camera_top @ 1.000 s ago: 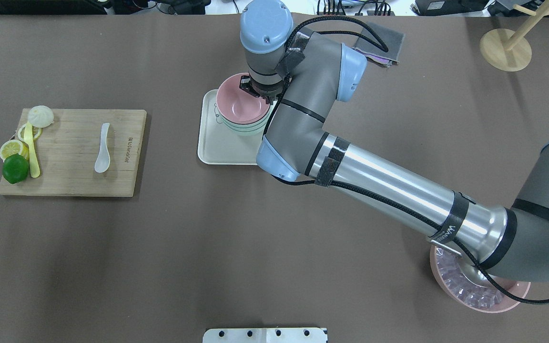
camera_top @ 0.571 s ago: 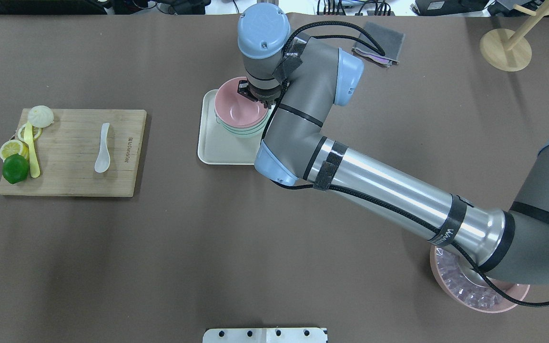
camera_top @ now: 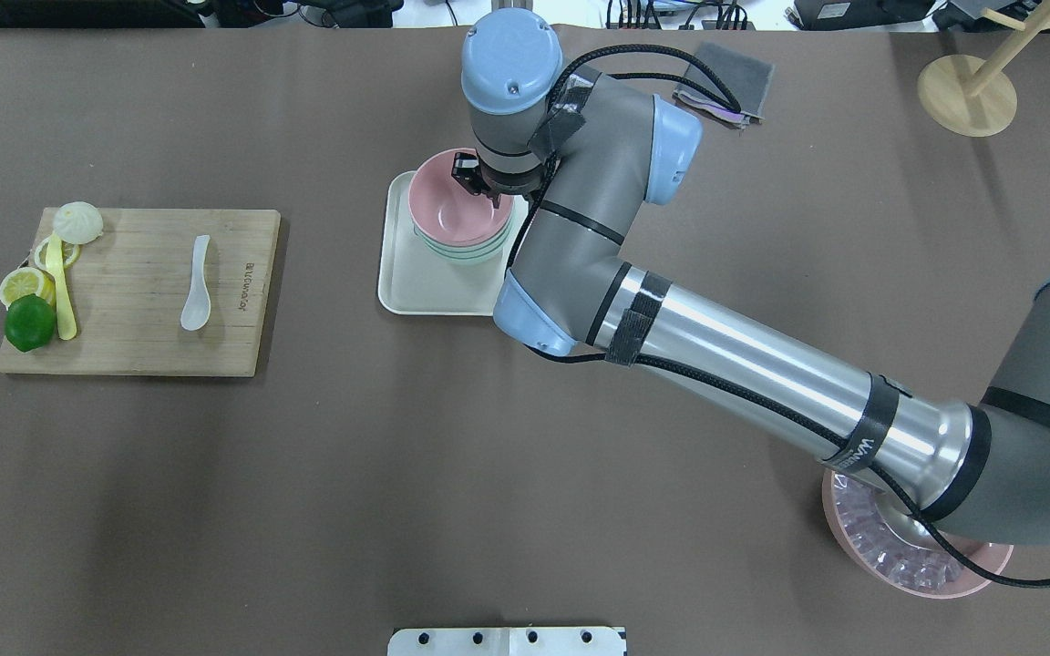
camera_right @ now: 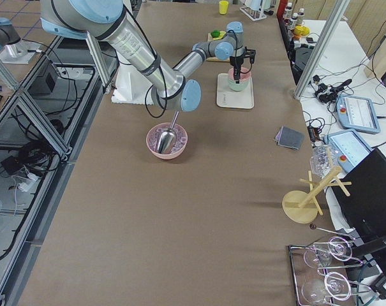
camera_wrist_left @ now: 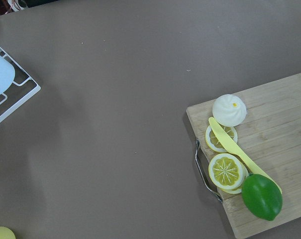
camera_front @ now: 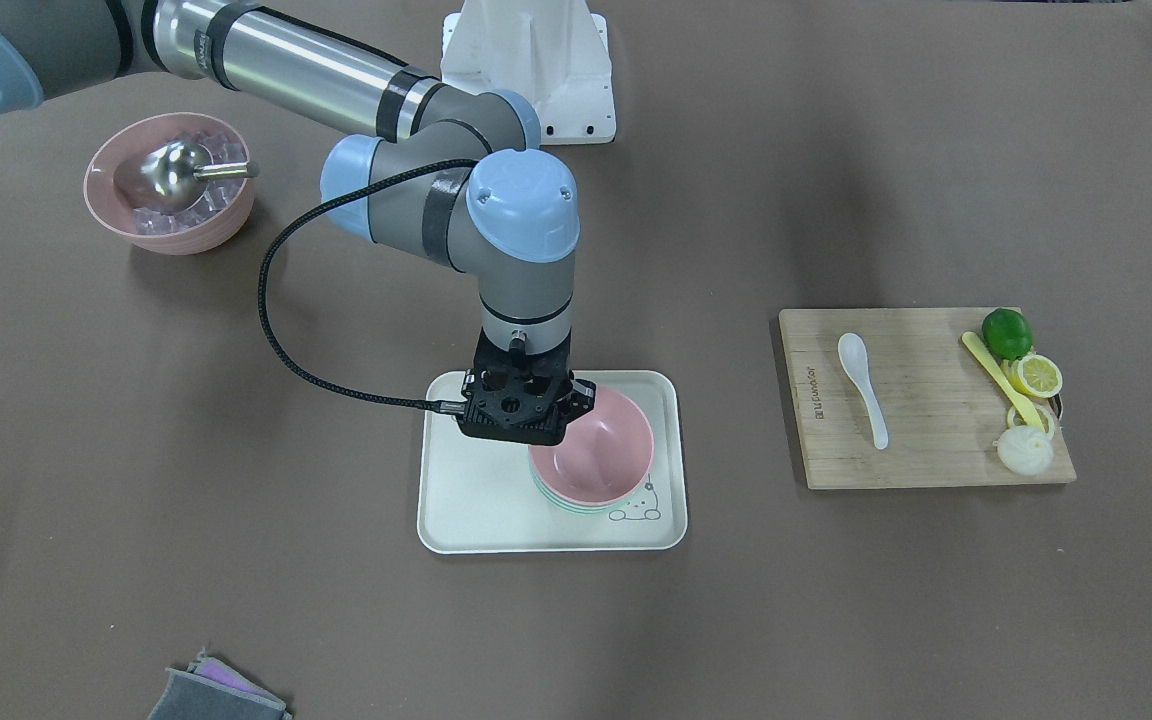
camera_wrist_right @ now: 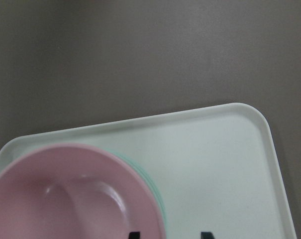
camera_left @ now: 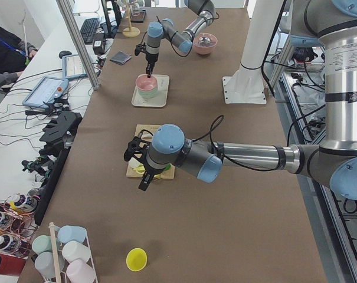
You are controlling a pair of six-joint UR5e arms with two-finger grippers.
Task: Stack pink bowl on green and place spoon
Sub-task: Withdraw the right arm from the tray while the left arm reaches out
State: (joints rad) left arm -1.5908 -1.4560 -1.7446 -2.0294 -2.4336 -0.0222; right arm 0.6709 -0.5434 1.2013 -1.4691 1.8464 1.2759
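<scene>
The pink bowl (camera_top: 452, 208) (camera_front: 604, 445) sits nested on the green bowls (camera_top: 468, 251) (camera_front: 576, 503) at the far side of a white tray (camera_top: 416, 282). My right gripper (camera_top: 479, 182) (camera_front: 526, 425) stands at the bowl's rim. In the right wrist view its fingertips (camera_wrist_right: 134, 234) are apart, one over the inside of the pink bowl (camera_wrist_right: 65, 199) and one over the tray (camera_wrist_right: 230, 164). The white spoon (camera_top: 197, 287) (camera_front: 863, 385) lies on the wooden board (camera_top: 133, 346). My left gripper (camera_left: 140, 171) hovers over that board; I cannot tell whether it is open or shut.
The board also carries a lime (camera_top: 29, 321), lemon slices (camera_top: 22, 284), a white bun (camera_top: 77, 221) and a yellow utensil (camera_top: 60, 292). A pink bowl of clear cubes with a metal scoop (camera_front: 171, 190) stands near the right arm's base. A grey cloth (camera_top: 725, 82) and a wooden stand (camera_top: 967, 96) are at the back.
The right gripper has begun to open and let go of the pink bowl, which was already on the green stack. The spoon and the board have not moved.
</scene>
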